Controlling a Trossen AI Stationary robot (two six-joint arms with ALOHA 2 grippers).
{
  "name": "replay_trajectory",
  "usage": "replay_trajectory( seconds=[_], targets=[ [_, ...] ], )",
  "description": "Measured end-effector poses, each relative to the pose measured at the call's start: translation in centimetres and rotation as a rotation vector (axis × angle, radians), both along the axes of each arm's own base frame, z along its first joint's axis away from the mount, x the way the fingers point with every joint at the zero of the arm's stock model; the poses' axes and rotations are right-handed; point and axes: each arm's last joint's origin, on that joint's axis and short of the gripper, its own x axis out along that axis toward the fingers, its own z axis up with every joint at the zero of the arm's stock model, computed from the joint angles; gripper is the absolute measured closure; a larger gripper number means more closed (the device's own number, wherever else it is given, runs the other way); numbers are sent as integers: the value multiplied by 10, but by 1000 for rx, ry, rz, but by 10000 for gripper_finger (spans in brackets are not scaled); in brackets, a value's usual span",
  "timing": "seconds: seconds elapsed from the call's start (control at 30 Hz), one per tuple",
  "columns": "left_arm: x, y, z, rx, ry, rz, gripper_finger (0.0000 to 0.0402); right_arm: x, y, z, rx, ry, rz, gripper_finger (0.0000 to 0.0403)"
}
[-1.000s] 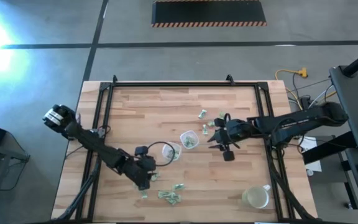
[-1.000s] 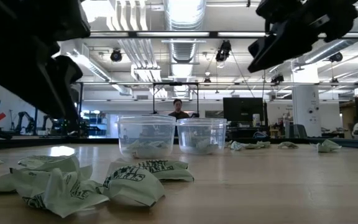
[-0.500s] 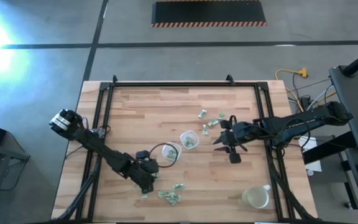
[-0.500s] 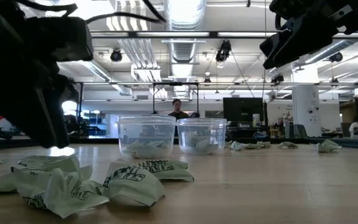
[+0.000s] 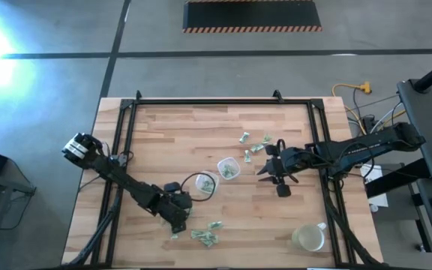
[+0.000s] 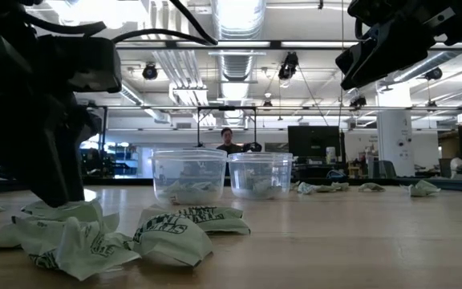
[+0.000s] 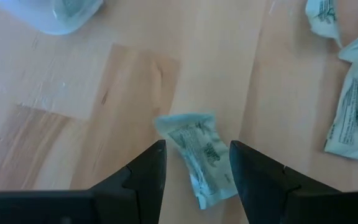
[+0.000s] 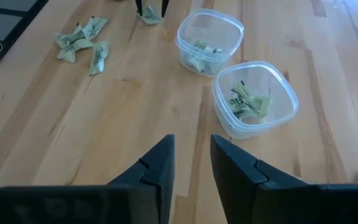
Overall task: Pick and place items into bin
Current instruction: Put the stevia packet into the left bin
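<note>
The items are small crumpled green-and-white wrappers. A cluster (image 5: 203,237) lies near the table's near edge, and more (image 5: 254,142) lie far of centre. One wrapper (image 7: 196,159) lies flat on the wood between the fingers of my open left gripper (image 7: 197,144), which is low over the table (image 5: 177,223); I see no touch. Two clear tubs (image 5: 205,184) (image 5: 229,169) stand mid-table with wrappers inside. My right gripper (image 8: 191,140) hovers open and empty, right of the tubs (image 5: 264,169).
A yellowish-white mug (image 5: 308,238) stands at the near right corner. More wrappers (image 7: 353,118) lie beside the left gripper. A black frame (image 5: 126,142) lines the table's sides. Bare wood (image 5: 171,135) lies toward the far left. A person (image 6: 229,141) stands far behind the table.
My left gripper has sunk toward the table and edged toward the near edge, coming down around a single wrapper. My right gripper has drawn back a little toward the table's right edge, away from the tubs, and has then held still.
</note>
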Motion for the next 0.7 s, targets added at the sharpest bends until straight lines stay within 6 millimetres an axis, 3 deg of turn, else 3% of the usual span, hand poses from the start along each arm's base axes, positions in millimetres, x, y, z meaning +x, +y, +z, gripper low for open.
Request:
replay_trajectory(
  seconds=[0.43, 0.7],
  targets=[
    [-3, 2, -4, 4, 16, -1, 246, 0, 0, 0, 0, 0, 1, 320],
    [-4, 4, -5, 2, 25, 5, 311, 0, 0, 0, 0, 0, 1, 319]
  ],
)
